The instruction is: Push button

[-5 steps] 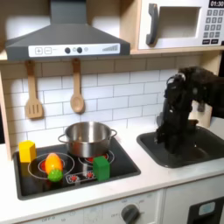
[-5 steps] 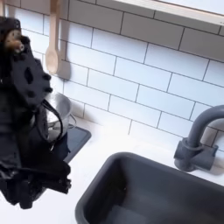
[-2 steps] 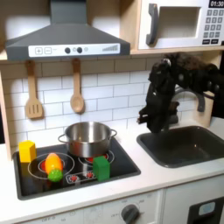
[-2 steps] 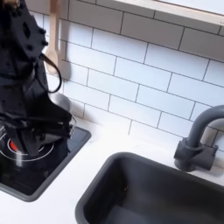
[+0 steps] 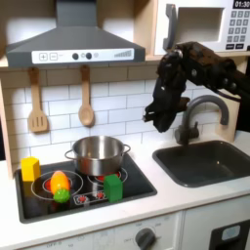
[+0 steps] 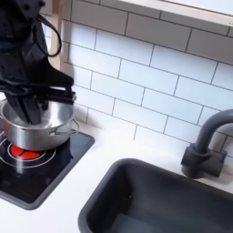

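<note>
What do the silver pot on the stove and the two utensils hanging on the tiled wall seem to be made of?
The silver pot looks like polished metal: its wall is shiny and shows reflections. The slotted spatula and the spoon look like unpainted wood, being tan and matt, though plastic cannot be ruled out.

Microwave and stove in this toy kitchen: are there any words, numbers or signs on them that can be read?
Microwave keypad: rows of small markings, too blurred to read.
Microwave display: light digits, reading 01:30.
Hood control panel: a small symbol box and dark knobs, no legible text.
Stove front panel: small red markings, unreadable.
</note>
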Controlling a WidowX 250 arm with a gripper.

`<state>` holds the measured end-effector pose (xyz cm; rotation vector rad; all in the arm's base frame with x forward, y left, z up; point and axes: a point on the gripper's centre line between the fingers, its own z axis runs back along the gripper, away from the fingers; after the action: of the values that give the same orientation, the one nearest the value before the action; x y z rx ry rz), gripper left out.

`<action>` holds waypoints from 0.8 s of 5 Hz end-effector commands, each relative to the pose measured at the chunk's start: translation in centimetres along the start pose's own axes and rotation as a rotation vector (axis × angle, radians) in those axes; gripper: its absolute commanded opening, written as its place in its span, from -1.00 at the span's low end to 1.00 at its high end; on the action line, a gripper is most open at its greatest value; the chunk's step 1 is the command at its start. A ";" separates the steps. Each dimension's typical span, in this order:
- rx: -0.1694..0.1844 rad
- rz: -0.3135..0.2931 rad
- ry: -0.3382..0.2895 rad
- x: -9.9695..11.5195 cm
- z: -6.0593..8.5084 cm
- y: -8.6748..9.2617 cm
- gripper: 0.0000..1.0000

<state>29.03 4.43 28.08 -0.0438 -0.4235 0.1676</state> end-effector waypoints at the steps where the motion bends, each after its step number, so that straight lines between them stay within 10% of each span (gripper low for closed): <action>1: 0.045 0.049 -0.038 1.5 0.6 2.2 -1.00; 4: 0.069 0.118 -0.120 4.6 1.7 4.3 -1.00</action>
<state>31.73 9.52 31.01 0.0113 -0.5338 0.3030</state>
